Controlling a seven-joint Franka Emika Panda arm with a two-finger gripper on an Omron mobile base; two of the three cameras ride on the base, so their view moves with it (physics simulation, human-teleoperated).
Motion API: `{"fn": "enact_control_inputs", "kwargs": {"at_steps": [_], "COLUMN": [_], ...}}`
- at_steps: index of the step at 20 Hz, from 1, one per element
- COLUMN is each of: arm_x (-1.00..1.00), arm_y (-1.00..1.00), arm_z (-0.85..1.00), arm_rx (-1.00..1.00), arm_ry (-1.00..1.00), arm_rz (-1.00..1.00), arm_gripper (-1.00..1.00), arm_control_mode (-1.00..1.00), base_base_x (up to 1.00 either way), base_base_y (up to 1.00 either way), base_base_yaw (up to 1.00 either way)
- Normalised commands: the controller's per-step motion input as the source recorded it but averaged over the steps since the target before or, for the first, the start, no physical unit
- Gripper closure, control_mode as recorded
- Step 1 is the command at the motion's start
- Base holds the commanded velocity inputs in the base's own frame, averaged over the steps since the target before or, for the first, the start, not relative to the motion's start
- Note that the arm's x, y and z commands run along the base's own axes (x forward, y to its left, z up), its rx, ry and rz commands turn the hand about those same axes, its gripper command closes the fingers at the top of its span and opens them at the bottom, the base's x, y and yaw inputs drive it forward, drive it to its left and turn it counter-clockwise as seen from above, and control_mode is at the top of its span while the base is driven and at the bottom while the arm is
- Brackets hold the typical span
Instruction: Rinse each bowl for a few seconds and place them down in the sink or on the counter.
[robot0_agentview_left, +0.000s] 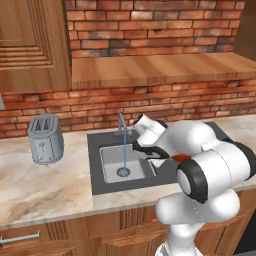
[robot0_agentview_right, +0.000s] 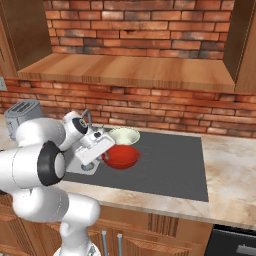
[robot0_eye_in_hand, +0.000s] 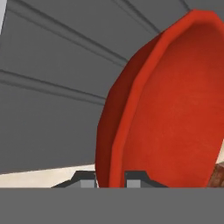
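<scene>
My gripper (robot0_agentview_right: 106, 152) is shut on the near rim of the wide red bowl (robot0_agentview_right: 121, 156), which sits low over the dark sink's drainboard (robot0_agentview_right: 170, 167), just right of the basin. In the hand view the red bowl (robot0_eye_in_hand: 170, 109) looms large, its rim pinched between my two fingertips (robot0_eye_in_hand: 85, 180). The smaller cream-green bowl (robot0_agentview_right: 124, 135) stands on the drainboard right behind the red one, touching or nearly touching it. A sliver of the red bowl (robot0_agentview_left: 181, 158) peeks past my arm in the left base view. Water runs from the faucet (robot0_agentview_left: 121, 123) into the steel basin (robot0_agentview_left: 111, 162).
A silver toaster (robot0_agentview_left: 45, 139) stands on the counter (robot0_agentview_left: 45, 185) left of the sink. The marble counter (robot0_agentview_right: 231, 170) continues right of the drainboard. A wooden shelf (robot0_agentview_right: 130, 72) hangs above against the brick wall, and a wooden cabinet (robot0_agentview_left: 30, 40) is at the upper left.
</scene>
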Motion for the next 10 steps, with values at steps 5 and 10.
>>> {"fn": "enact_control_inputs", "kwargs": {"at_steps": [5,10], "arm_x": [0.0,0.02], "arm_y": [-0.31,-0.2], "arm_z": [-0.02,-0.11], "arm_rx": [0.02,0.03], "arm_ry": [0.0,0.0], "arm_rz": [0.11,0.11], "arm_gripper": [1.0,1.0], "arm_control_mode": [-1.0,-1.0], "base_base_x": [0.0,0.0], "base_base_y": [0.0,0.0], "base_base_yaw": [0.0,0.0]}}
